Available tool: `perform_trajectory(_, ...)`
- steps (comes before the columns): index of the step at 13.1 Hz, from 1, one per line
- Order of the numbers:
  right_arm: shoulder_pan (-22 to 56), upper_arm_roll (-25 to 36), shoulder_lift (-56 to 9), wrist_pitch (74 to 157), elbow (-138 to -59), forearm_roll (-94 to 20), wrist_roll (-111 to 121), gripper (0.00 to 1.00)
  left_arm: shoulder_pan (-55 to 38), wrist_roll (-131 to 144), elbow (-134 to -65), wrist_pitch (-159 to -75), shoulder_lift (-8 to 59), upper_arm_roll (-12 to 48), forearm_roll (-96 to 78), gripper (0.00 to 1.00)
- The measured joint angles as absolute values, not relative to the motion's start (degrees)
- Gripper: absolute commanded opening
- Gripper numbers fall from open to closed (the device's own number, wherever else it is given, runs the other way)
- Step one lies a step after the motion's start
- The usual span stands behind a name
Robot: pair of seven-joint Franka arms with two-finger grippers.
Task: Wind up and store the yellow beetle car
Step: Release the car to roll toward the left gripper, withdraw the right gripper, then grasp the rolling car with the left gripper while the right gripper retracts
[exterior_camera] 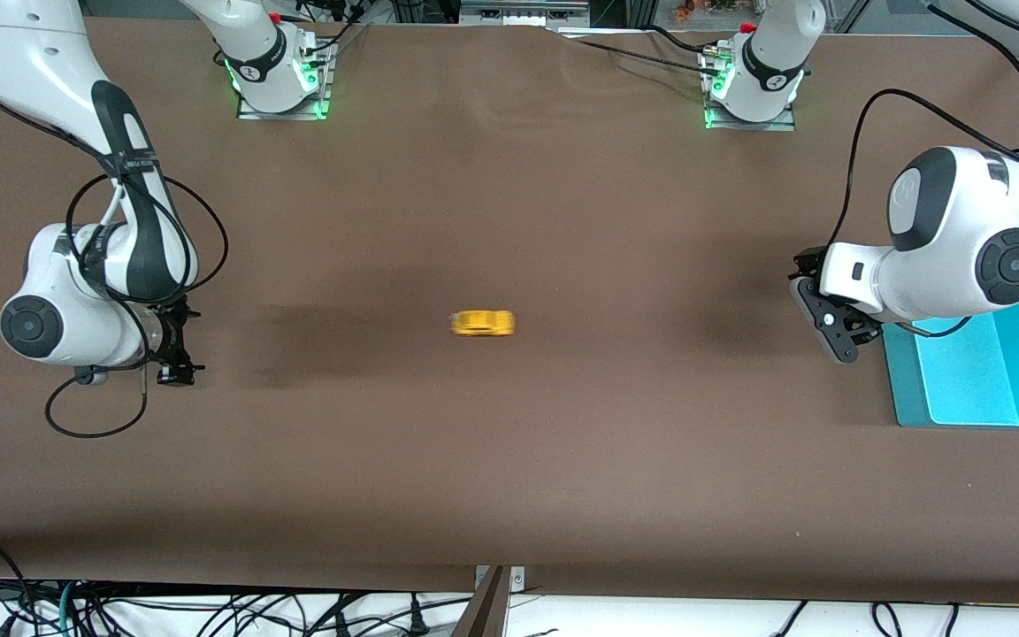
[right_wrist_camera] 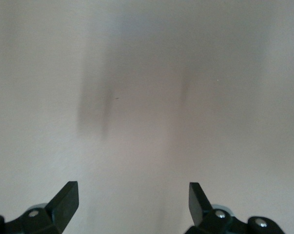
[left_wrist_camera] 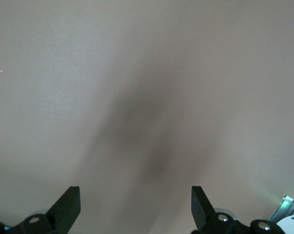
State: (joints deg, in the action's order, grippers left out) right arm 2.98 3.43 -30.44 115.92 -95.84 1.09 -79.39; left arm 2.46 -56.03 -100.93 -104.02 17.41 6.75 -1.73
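At the middle of the brown table (exterior_camera: 509,195) you see the yellow beetle car (exterior_camera: 482,323), smeared so its windows and wheels cannot be made out, well apart from both grippers. Your left gripper (left_wrist_camera: 135,207) hangs spread wide and empty beside the cyan bin (exterior_camera: 974,376), which its arm partly covers. Your right gripper (right_wrist_camera: 133,204) hangs equally wide and empty over bare table at the right arm's end.
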Motion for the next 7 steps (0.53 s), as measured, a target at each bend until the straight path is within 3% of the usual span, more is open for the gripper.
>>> perform_trajectory(7,2.9,3.7,-23.6,115.0,-91.3,1.2,-61.4,1.00,3.3,-62.1,-105.4,-107.7,17.4,7.1,6.6,1.00)
